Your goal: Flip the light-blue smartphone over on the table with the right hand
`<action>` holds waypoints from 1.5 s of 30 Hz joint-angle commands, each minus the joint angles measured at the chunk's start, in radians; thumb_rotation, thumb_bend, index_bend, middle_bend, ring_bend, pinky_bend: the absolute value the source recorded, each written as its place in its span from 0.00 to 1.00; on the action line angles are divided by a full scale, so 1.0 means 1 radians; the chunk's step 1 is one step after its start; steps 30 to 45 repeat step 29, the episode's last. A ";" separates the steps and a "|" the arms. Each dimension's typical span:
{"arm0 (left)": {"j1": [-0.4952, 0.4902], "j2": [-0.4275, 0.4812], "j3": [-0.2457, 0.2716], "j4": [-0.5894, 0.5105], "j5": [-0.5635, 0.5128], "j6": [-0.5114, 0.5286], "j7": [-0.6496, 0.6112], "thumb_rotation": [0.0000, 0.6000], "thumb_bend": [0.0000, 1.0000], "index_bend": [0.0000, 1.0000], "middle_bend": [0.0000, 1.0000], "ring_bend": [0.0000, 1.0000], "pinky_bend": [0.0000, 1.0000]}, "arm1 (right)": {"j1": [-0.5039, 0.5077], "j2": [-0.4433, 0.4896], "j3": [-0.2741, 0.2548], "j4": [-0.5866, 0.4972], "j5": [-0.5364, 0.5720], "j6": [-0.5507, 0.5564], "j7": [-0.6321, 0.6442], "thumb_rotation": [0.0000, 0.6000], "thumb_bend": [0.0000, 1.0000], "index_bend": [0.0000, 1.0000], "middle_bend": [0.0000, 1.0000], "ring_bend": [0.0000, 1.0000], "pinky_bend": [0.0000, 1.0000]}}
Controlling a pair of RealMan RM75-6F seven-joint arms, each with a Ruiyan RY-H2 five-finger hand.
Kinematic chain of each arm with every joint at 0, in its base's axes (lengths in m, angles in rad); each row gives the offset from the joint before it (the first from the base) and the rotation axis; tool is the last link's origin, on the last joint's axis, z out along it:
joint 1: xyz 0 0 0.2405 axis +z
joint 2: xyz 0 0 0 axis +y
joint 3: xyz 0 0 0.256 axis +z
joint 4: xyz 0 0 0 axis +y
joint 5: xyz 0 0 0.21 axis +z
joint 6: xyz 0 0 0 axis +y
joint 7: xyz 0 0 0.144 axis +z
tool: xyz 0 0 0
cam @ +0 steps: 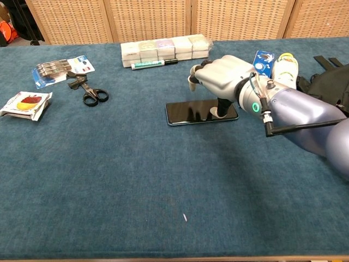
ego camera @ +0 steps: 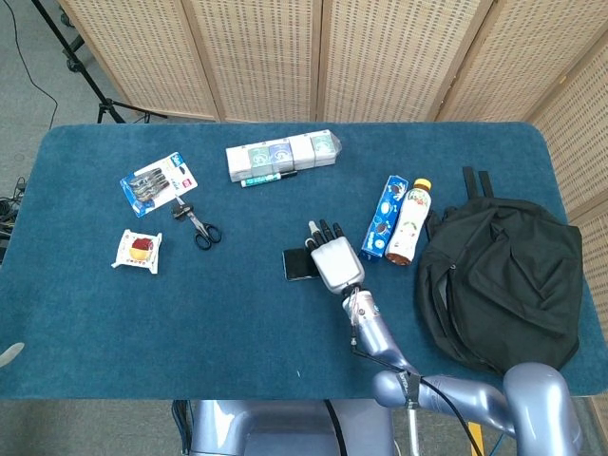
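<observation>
The smartphone (ego camera: 299, 265) (cam: 196, 112) lies flat on the blue table, near the middle, with its dark glossy screen facing up; only a thin light-blue edge shows. My right hand (ego camera: 332, 261) (cam: 226, 76) hovers over the phone's right end with its fingers stretched out and apart. One digit reaches down and touches the screen near that end. Nothing is gripped in the hand. My left hand appears in neither view.
A blue cookie box (ego camera: 382, 217) and a bottle (ego camera: 407, 223) lie just right of the hand, with a black backpack (ego camera: 503, 280) beyond. A white multipack (ego camera: 282, 155) and marker (ego camera: 268, 178) sit at the back. Scissors (ego camera: 198, 226), a cutlery pack (ego camera: 157, 182) and a snack packet (ego camera: 139, 251) lie left.
</observation>
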State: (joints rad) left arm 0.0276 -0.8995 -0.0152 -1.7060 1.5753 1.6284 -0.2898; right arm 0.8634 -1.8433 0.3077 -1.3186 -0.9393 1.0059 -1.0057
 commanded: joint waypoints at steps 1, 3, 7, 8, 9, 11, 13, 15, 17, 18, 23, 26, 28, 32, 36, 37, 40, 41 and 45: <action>0.000 0.000 0.002 0.000 0.003 -0.001 -0.001 1.00 0.00 0.00 0.00 0.00 0.00 | 0.007 -0.003 -0.006 0.001 -0.031 0.029 0.021 1.00 0.39 0.22 0.06 0.03 0.15; 0.001 0.001 0.001 0.000 0.002 0.002 -0.004 1.00 0.00 0.00 0.00 0.00 0.00 | 0.004 0.004 -0.010 -0.015 -0.037 0.035 0.037 1.00 0.39 0.22 0.06 0.03 0.15; 0.003 0.004 -0.001 0.002 -0.002 0.006 -0.016 1.00 0.00 0.00 0.00 0.00 0.00 | -0.015 0.046 -0.034 -0.088 -0.073 0.056 0.071 1.00 0.38 0.22 0.06 0.03 0.15; 0.003 0.004 -0.001 0.003 -0.002 0.006 -0.019 1.00 0.00 0.00 0.00 0.00 0.00 | -0.024 0.062 -0.041 -0.114 -0.090 0.066 0.084 1.00 0.37 0.22 0.06 0.03 0.15; 0.004 0.005 -0.001 0.004 -0.001 0.008 -0.022 1.00 0.00 0.00 0.00 0.00 0.00 | -0.041 0.088 -0.056 -0.152 -0.119 0.083 0.106 1.00 0.33 0.22 0.06 0.02 0.14; 0.006 0.005 -0.002 0.006 0.000 0.012 -0.023 1.00 0.00 0.00 0.00 0.00 0.00 | -0.075 0.138 -0.090 -0.209 -0.179 0.118 0.149 1.00 0.22 0.20 0.04 0.00 0.08; 0.005 0.005 0.000 0.008 0.003 0.011 -0.022 1.00 0.00 0.00 0.00 0.00 0.00 | -0.116 0.195 -0.131 -0.251 -0.248 0.156 0.203 1.00 0.10 0.14 0.01 0.00 0.03; 0.005 0.004 0.003 0.007 0.007 0.008 -0.015 1.00 0.00 0.00 0.00 0.00 0.00 | -0.159 0.252 -0.174 -0.275 -0.319 0.200 0.264 1.00 0.03 0.10 0.00 0.00 0.01; 0.005 0.002 0.005 0.006 0.012 0.008 -0.005 1.00 0.00 0.00 0.00 0.00 0.00 | -0.204 0.305 -0.209 -0.287 -0.381 0.253 0.336 1.00 0.00 0.10 0.00 0.00 0.01; 0.005 0.002 0.006 0.005 0.013 0.009 -0.002 1.00 0.00 0.00 0.00 0.00 0.00 | -0.220 0.319 -0.216 -0.291 -0.392 0.271 0.360 1.00 0.00 0.10 0.00 0.00 0.01; 0.003 -0.012 0.006 -0.001 0.013 0.004 0.048 1.00 0.00 0.00 0.00 0.00 0.00 | -0.357 0.451 -0.306 -0.306 -0.522 0.425 0.622 1.00 0.00 0.10 0.00 0.00 0.00; 0.004 -0.021 0.007 -0.007 0.012 0.003 0.085 1.00 0.00 0.00 0.00 0.00 0.00 | -0.429 0.503 -0.351 -0.286 -0.571 0.505 0.715 1.00 0.00 0.10 0.00 0.00 0.00; 0.006 -0.027 0.006 -0.012 0.011 0.006 0.106 1.00 0.00 0.00 0.00 0.00 0.00 | -0.480 0.533 -0.378 -0.276 -0.581 0.551 0.764 1.00 0.00 0.10 0.00 0.00 0.00; 0.007 -0.030 0.007 -0.014 0.012 0.008 0.112 1.00 0.00 0.00 0.00 0.00 0.00 | -0.507 0.552 -0.395 -0.267 -0.593 0.575 0.792 1.00 0.00 0.10 0.00 0.00 0.00; 0.007 -0.030 0.007 -0.014 0.012 0.008 0.112 1.00 0.00 0.00 0.00 0.00 0.00 | -0.507 0.552 -0.395 -0.267 -0.593 0.575 0.792 1.00 0.00 0.10 0.00 0.00 0.00; 0.007 -0.030 0.007 -0.014 0.012 0.008 0.112 1.00 0.00 0.00 0.00 0.00 0.00 | -0.507 0.552 -0.395 -0.267 -0.593 0.575 0.792 1.00 0.00 0.10 0.00 0.00 0.00; 0.007 -0.030 0.007 -0.014 0.012 0.008 0.112 1.00 0.00 0.00 0.00 0.00 0.00 | -0.507 0.552 -0.395 -0.267 -0.593 0.575 0.792 1.00 0.00 0.10 0.00 0.00 0.00; 0.007 -0.030 0.007 -0.014 0.012 0.008 0.112 1.00 0.00 0.00 0.00 0.00 0.00 | -0.507 0.552 -0.395 -0.267 -0.593 0.575 0.792 1.00 0.00 0.10 0.00 0.00 0.00; 0.007 -0.030 0.007 -0.014 0.012 0.008 0.112 1.00 0.00 0.00 0.00 0.00 0.00 | -0.507 0.552 -0.395 -0.267 -0.593 0.575 0.792 1.00 0.00 0.10 0.00 0.00 0.00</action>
